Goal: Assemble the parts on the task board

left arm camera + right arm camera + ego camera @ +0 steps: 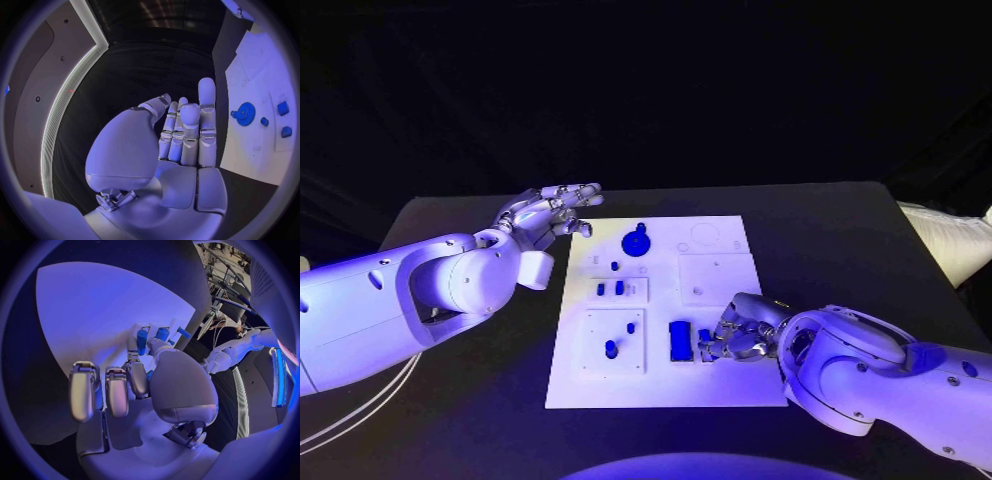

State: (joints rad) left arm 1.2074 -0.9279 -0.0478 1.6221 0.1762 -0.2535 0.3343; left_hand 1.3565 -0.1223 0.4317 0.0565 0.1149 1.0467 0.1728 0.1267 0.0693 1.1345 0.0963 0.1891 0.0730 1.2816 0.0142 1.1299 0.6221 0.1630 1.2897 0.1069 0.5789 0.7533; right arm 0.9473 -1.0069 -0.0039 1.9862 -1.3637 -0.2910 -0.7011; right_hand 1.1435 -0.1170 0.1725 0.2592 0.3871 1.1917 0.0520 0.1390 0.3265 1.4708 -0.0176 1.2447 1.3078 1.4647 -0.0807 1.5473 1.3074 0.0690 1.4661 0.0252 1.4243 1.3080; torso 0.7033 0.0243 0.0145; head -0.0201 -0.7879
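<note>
The white task board (718,385) (259,60) (100,315) lies mid-table. On it are a blue gear (635,242) (245,111), small blue pegs (609,288) (282,106) and an upright blue block (679,340) (142,340). My right hand (740,335) (147,370) is raised over the board's near right part, just right of the block. Its thumb and a finger pinch a small blue part (705,336) (150,374) while the other fingers (82,390) stay spread. My left hand (554,214) (184,132) hovers open, fingers straight, beside the board's far left corner.
Two more blue pieces (610,348) stand in the board's near-left recess. The black table (473,400) has bare room on both sides of the board. My left arm (430,290) (231,352) reaches in over the left side.
</note>
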